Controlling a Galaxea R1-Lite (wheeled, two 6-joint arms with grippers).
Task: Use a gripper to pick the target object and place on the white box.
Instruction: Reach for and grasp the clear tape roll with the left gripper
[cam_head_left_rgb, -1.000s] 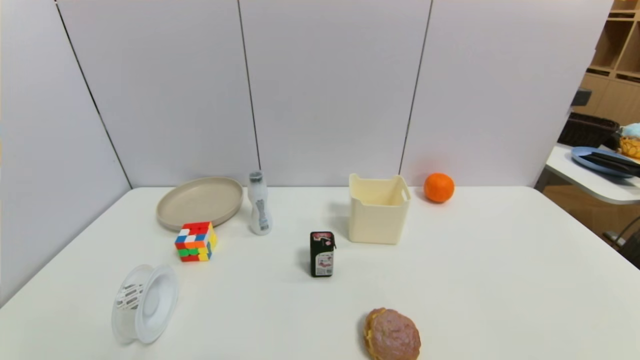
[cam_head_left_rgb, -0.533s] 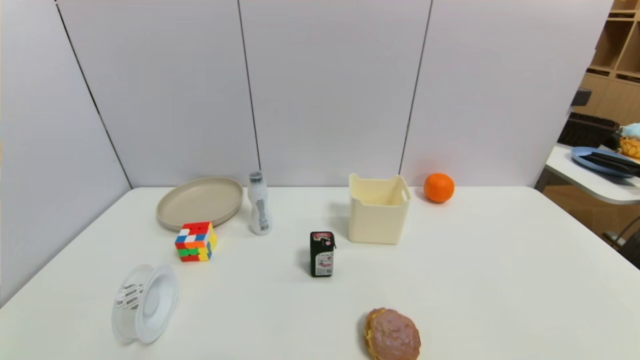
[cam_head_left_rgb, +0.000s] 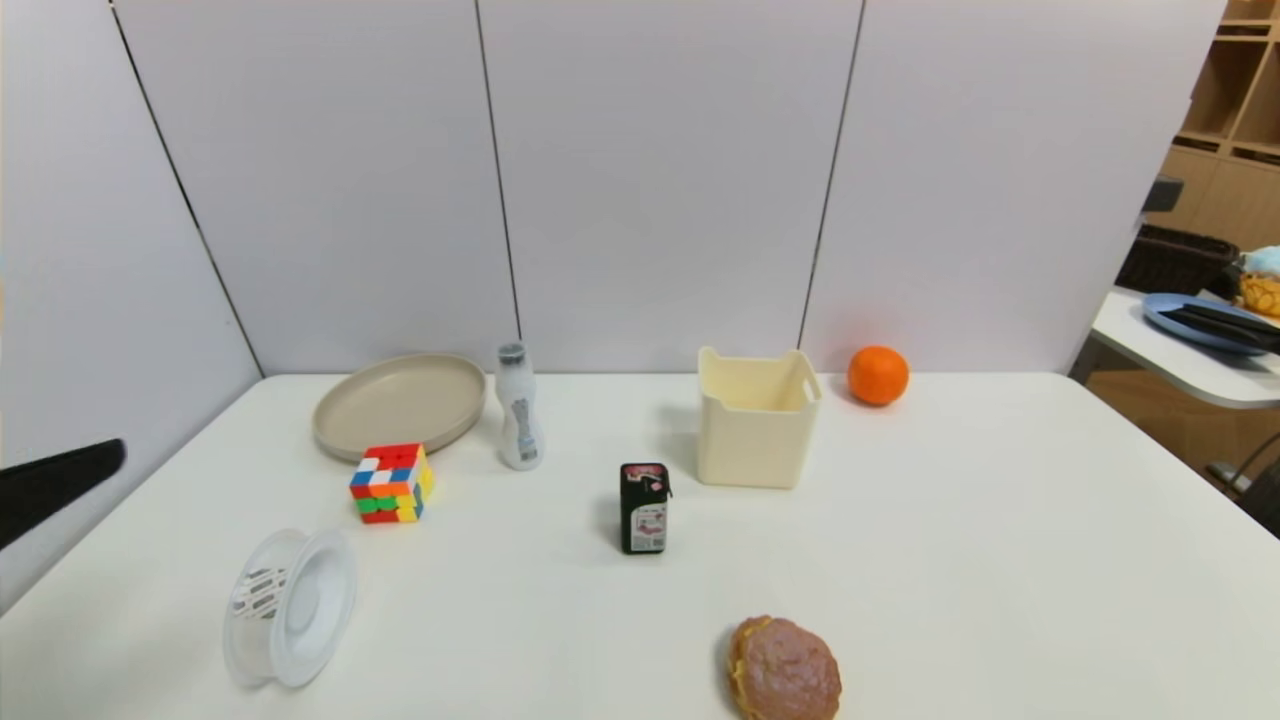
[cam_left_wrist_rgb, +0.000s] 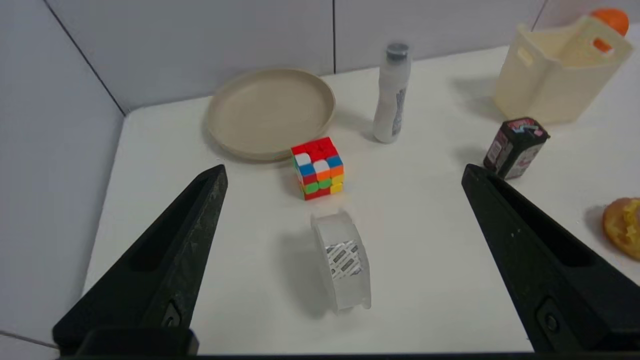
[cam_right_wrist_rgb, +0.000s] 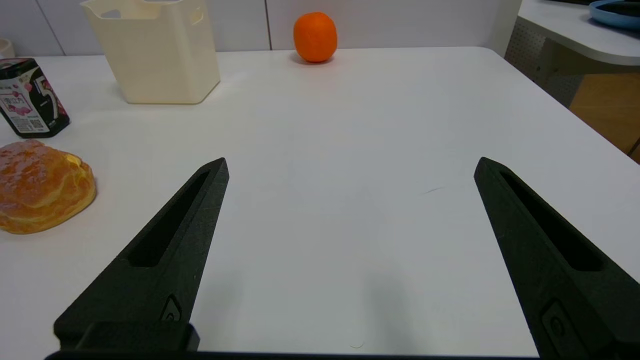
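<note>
The white translucent spool (cam_head_left_rgb: 290, 607) stands on its flange edges at the table's front left; the left wrist view shows the spool (cam_left_wrist_rgb: 342, 265) below and between my open fingers, not touched. My left gripper (cam_left_wrist_rgb: 342, 170) hovers above it, wide open and empty; in the head view only one black fingertip (cam_head_left_rgb: 60, 485) shows at the left edge. The cream-white box (cam_head_left_rgb: 756, 417) stands at the back centre-right, also seen as the box (cam_left_wrist_rgb: 557, 80) and the box (cam_right_wrist_rgb: 155, 52). My right gripper (cam_right_wrist_rgb: 350, 165) is open and empty over bare table at the right.
A colour cube (cam_head_left_rgb: 392, 484) sits just behind the spool, with a beige plate (cam_head_left_rgb: 400, 402) and white bottle (cam_head_left_rgb: 520, 410) farther back. A small black carton (cam_head_left_rgb: 644, 507) stands in front of the box. A bun (cam_head_left_rgb: 785, 670) lies at the front, an orange (cam_head_left_rgb: 878, 375) at the back.
A black fingertip of my left gripper has come into the head view at the left edge; it was absent before. Nothing on the table has moved.
</note>
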